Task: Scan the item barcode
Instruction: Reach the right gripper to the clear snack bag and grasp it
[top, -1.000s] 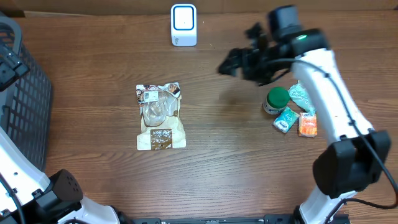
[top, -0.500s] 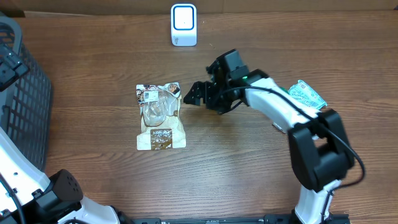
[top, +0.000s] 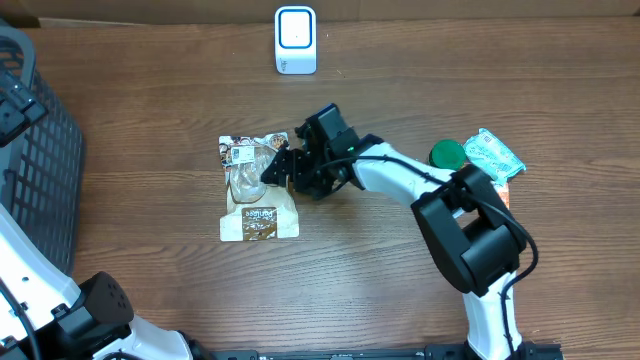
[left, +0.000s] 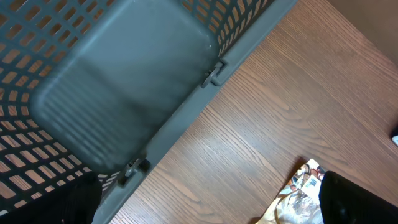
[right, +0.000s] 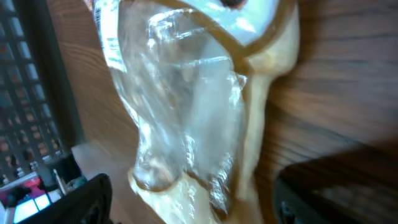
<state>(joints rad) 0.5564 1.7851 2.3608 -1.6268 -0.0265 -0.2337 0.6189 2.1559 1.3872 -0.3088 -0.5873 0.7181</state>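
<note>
The item is a flat beige snack packet with a clear window and a small white label near its top, lying on the table. The white scanner with a blue-rimmed face stands at the back edge. My right gripper is low over the packet's right side. In the right wrist view it is open, with one dark finger on each side of the packet and a gap at both. My left gripper hangs open over bare wood beside the basket, nothing between its fingers.
A dark grey plastic basket fills the left edge, seen close in the left wrist view as well. To the right lie a green-lidded jar, a green packet and an orange one.
My right arm has swung left from the cluster of items at the right and come down over the snack packet. Its jaws have narrowed a little. The left arm has not moved.
</note>
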